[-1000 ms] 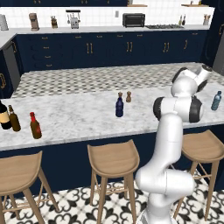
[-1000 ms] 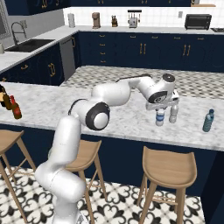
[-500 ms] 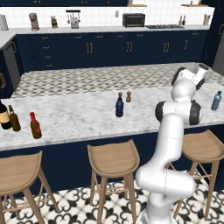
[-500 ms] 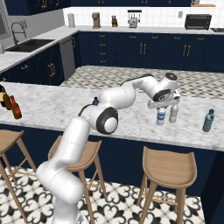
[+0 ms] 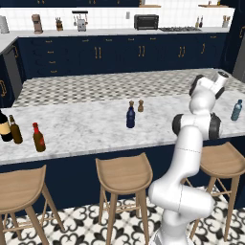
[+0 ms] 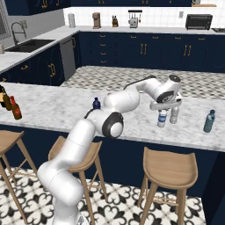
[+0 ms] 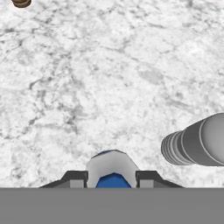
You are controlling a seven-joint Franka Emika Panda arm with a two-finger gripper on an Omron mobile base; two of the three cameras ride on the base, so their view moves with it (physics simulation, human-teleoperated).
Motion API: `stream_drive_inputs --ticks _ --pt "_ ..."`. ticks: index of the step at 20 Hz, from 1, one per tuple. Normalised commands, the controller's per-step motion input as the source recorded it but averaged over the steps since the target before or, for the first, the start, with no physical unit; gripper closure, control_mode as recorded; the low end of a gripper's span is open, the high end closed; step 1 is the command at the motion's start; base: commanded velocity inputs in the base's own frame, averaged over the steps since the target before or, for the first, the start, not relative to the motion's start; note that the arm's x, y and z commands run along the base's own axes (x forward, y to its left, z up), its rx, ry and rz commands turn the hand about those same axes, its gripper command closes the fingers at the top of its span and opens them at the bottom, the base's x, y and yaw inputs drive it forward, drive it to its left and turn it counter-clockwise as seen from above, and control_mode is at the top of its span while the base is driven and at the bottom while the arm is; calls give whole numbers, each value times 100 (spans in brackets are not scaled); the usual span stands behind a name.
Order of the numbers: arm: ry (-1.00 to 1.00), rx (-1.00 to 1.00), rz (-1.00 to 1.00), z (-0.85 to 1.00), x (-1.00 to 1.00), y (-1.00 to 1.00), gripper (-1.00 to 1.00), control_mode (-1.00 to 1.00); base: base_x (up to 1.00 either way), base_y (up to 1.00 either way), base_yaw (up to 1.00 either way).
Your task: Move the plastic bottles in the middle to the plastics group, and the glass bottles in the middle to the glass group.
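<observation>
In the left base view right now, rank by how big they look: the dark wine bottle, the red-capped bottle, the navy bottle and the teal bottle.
1. Dark wine bottle, though cut off by the frame's edge.
2. Red-capped bottle.
3. Navy bottle and teal bottle: they look about alike, too close to rank.

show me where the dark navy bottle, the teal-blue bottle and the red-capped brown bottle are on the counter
dark navy bottle [image 5: 130, 118], left base view, on its body.
teal-blue bottle [image 6: 209, 122], right base view, on its body.
red-capped brown bottle [image 5: 39, 139], left base view, on its labelled body.
</observation>
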Motion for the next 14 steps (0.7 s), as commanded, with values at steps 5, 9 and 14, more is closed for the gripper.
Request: stream_drive_inputs --ticks 5,9,14 --pt "0 0 0 0 0 0 -100 -100 0 0 0" --pt "0 0 0 0 0 0 -100 -100 0 0 0" --pt "-2 -4 0 19 -20 29 -100 -100 0 0 0"
